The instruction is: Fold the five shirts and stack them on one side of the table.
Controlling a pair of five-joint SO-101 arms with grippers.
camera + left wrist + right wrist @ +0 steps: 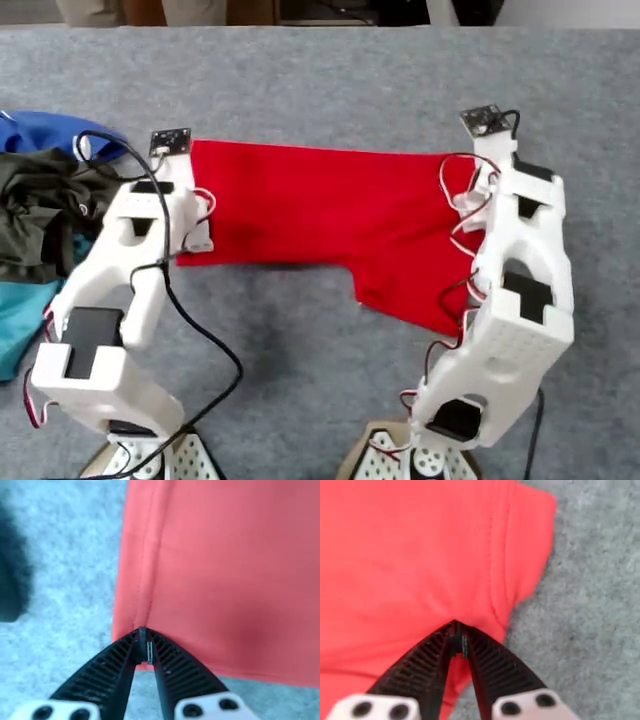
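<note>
From up high, the red shirt [320,205] lay spread flat on the grey table [300,90], with a heap of other shirts [35,210] just off its left end. Left wrist cam: the left gripper [142,636] was pinching the shirt's hemmed edge near a corner. Right wrist cam: the right gripper [456,630] was clamped on puckered red fabric beside a seam.
</note>
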